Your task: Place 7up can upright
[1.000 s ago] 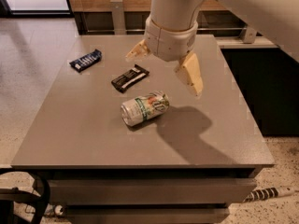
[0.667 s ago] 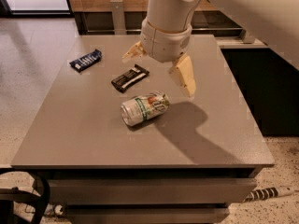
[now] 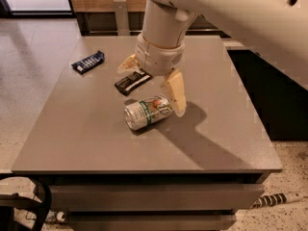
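The 7up can (image 3: 147, 112) lies on its side near the middle of the grey table (image 3: 96, 143), its silver end facing the front left. My gripper (image 3: 151, 81) hangs just above and behind the can, open. One cream finger (image 3: 175, 91) reaches down by the can's right end. The other finger (image 3: 127, 63) sits farther back left, over a dark wrapper. The can is not held.
A flat dark snack-bar wrapper (image 3: 132, 82) lies just behind the can, partly under the gripper. A blue wrapper (image 3: 88, 62) lies at the table's back left. A dark cabinet (image 3: 279, 105) stands to the right. The floor (image 3: 29, 71) lies to the left.
My gripper has moved left and down toward the can, its right finger now beside the can's right end. The can and wrappers have not moved.
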You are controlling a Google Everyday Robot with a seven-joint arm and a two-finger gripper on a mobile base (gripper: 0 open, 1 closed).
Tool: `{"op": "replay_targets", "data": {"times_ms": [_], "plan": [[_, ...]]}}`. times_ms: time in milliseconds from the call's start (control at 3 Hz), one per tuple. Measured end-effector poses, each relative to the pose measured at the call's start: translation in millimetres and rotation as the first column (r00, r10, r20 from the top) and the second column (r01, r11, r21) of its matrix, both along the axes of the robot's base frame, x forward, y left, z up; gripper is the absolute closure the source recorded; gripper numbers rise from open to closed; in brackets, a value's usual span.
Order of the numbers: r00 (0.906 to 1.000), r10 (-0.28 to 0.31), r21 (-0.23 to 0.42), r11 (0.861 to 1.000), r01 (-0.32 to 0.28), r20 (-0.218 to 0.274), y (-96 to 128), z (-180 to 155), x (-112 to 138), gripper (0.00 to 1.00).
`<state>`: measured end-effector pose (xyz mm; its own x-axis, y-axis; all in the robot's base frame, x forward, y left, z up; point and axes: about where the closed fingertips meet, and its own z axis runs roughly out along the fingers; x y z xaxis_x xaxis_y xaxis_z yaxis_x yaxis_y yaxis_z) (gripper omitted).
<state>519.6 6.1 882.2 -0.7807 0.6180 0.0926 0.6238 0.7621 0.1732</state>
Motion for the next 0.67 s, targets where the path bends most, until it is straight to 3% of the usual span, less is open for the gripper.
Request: {"op": "replay_targets", "data": {"times_ms": [667], "plan": [[0.9997,0.002,0.01,1.0,-0.002,-0.024,3.5,-17.1,-19.3,0.0]]}}
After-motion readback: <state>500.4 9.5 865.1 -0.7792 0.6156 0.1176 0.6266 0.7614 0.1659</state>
